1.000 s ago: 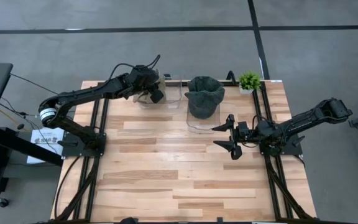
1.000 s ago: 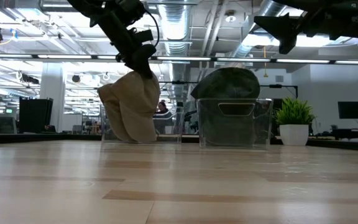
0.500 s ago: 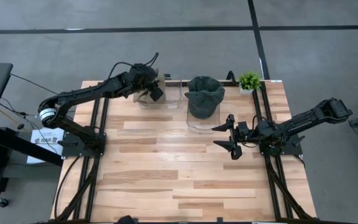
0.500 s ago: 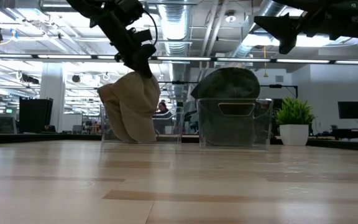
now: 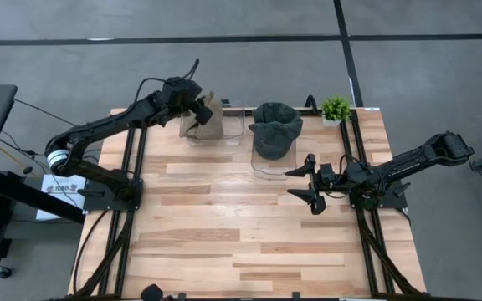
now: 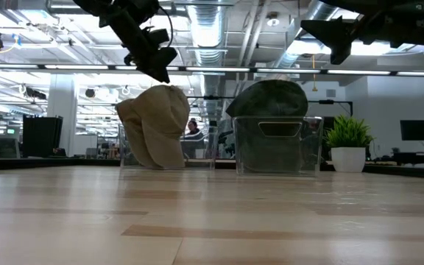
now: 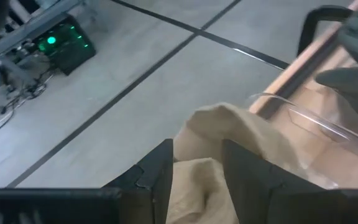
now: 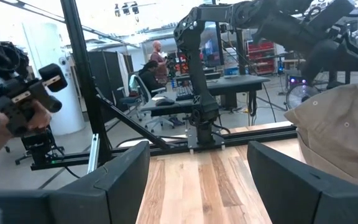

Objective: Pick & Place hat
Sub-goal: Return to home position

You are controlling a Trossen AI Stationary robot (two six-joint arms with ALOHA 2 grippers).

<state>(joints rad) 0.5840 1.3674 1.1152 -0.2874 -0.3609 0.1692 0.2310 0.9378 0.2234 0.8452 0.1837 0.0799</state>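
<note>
A beige hat (image 5: 207,123) sits in a clear bin (image 5: 234,127) at the table's far left, its crown up (image 6: 159,129). My left gripper (image 6: 156,71) hangs just above that crown, open. Its fingers stand apart over the beige cloth (image 7: 197,180) without touching it. A dark green hat (image 5: 274,127) fills a second clear bin (image 6: 277,147) beside it. My right gripper (image 5: 298,184) waits open at the table's right, high off the wood (image 6: 330,38).
A small potted plant (image 5: 335,108) stands at the far right corner. Black rails (image 5: 132,167) run along the table's left and right sides. The near half of the wooden table (image 5: 241,242) lies bare. People sit in the room beyond (image 8: 157,59).
My left gripper has risen and drawn back toward the table's far left corner, coming off the beige hat's crown. The hat stays in its bin; its top, earlier drawn up to a point at the fingers, now sits rounded.
</note>
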